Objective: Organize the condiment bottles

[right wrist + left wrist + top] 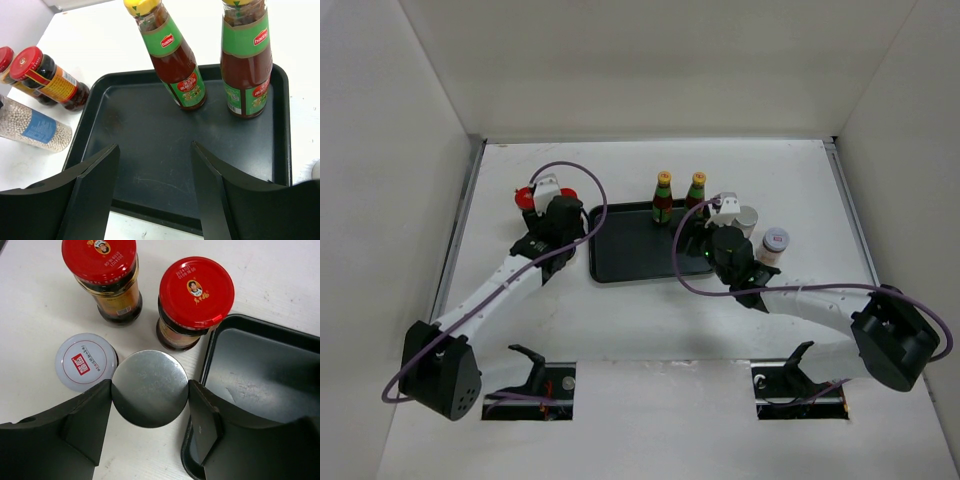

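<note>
Grey-topped jar (150, 387) snug between both left fingers (85, 425)

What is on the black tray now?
Two yellow-capped bottles stand at its far edge; the tray is otherwise bare where visible. The right gripper hides some floor near its right edge.

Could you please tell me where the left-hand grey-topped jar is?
Left wrist view: the grey-topped jar stands within the left gripper, beside the white-lidded jar and black tray.
</note>
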`<state>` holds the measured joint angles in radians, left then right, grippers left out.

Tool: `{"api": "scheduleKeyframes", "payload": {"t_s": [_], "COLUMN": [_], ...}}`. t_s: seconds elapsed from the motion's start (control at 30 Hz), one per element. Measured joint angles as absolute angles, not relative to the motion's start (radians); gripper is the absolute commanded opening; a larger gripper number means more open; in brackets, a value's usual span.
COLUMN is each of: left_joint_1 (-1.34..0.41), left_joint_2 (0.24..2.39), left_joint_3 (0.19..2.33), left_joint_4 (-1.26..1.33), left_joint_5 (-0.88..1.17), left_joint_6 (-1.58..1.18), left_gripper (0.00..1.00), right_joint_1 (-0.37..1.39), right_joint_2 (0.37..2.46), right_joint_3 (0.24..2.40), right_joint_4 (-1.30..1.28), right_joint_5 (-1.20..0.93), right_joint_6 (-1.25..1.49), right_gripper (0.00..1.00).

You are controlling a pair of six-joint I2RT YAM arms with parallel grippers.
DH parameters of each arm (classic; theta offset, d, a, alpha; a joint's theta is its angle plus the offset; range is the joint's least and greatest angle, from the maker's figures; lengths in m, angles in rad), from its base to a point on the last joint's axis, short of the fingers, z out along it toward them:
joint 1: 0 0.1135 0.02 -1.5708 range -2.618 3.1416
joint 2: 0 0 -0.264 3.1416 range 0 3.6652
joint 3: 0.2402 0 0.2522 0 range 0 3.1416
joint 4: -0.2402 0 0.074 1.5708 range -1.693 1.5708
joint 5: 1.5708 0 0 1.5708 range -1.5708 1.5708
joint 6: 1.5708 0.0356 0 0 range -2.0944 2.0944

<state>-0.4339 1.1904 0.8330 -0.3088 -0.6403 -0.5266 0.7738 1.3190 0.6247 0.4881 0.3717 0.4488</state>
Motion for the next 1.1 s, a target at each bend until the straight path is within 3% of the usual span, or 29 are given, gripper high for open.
{"api": "scheduleKeyframes", "payload": {"t_s": [0.4,0.87,1.1], "left_joint_1": [-0.645,-0.698,-0.646], "left_joint_2": [1.037,1.489,1.547], "left_joint_3": [0.966,1.1,1.118], "left_joint_4": [-0.339,-0.08,-0.036], "left_joint_5": [-0.752,-0.684,-0.676], "left_joint_6": [-0.425,-0.357,-0.323], "left_gripper": [0.4,0.39,0.4], "right_joint_1": [0.773,0.749,0.745], "right_joint_2": [1.316,1.295,1.295], "right_joint_3": [0.605,0.587,0.587], "right_joint_4": [0.509,0.532,0.532], "right_joint_5": [0.372,0.373,0.373], "right_joint_6": [0.449,0.451,0.453], "right_gripper": [0.65,0.65,0.65]}}
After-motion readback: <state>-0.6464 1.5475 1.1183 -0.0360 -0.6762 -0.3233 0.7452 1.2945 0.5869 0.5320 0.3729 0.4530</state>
